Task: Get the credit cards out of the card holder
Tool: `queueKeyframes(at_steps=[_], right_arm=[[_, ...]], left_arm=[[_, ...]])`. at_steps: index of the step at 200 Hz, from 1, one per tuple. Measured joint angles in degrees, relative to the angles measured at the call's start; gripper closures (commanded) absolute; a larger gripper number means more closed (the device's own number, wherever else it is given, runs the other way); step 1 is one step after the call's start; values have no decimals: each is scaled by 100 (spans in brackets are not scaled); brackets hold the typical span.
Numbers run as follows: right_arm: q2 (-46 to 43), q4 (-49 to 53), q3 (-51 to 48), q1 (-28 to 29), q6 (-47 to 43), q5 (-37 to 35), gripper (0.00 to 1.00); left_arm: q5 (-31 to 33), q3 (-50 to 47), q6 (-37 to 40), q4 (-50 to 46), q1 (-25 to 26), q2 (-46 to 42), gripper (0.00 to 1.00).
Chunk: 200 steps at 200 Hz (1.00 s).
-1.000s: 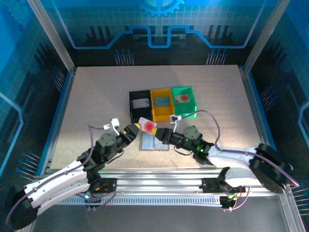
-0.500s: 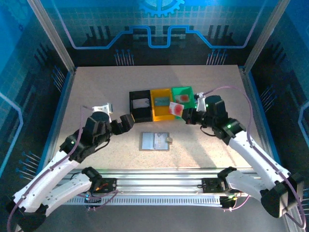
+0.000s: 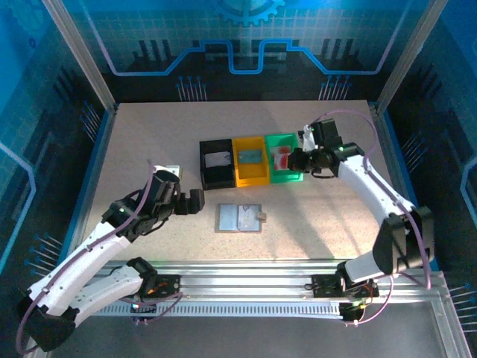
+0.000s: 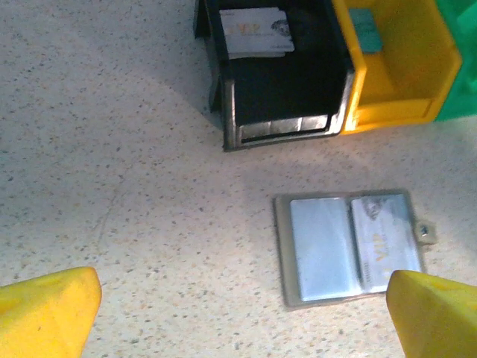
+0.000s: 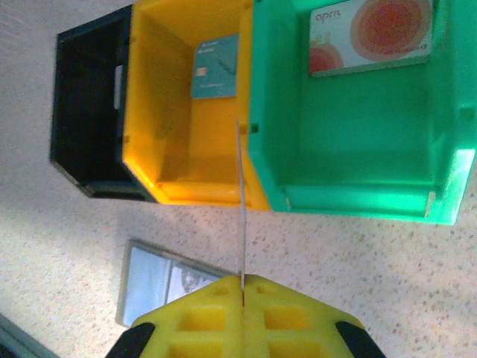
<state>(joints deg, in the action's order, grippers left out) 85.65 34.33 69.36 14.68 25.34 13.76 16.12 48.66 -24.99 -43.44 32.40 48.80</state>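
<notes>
Card holder (image 3: 240,218) lies open on the near side of the bins (image 3: 250,175). Left gripper (image 3: 194,201) gapes wide, empty. Right gripper (image 5: 242,282) pinches 1 credit card (image 5: 241,201).

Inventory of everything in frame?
black bin, yellow bin, green bin: 3, one row mid-table
card holder: 1, grey, open flat before bins
white cards: 2, in black bin
teal card: 1, in yellow bin
red-circle card: 1, pale, in green bin
pocketed card: 1, whitish, holder's clasp-side pocket
held card: 1, edge-on, in right claw
table: 1, speckled beige
left claw: 1, yellow, open, left of holder
right claw: 1, yellow, shut on held card
</notes>
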Motion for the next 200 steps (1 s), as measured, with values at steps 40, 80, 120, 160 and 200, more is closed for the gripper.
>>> queueKeyframes(at_steps=[40,80,120,160,200], right_arm=[[949,144,938,-168,-146,-17,100],[1609,280,1626,-341,-243,20,100],[2072,562,2177,-341,-407,-118,100],[2522,756,2601,-341,-511,-138,100],[2898,872,2830,-341,-586,-127,100]], left_arm=[[254,-105,251,-22,0,-240,1],[380,-223,317,24,-44,-417,1],[387,-236,317,37,-44,-391,1],[385,-236,315,42,-44,-391,1],[387,-249,317,42,-44,-387,1]])
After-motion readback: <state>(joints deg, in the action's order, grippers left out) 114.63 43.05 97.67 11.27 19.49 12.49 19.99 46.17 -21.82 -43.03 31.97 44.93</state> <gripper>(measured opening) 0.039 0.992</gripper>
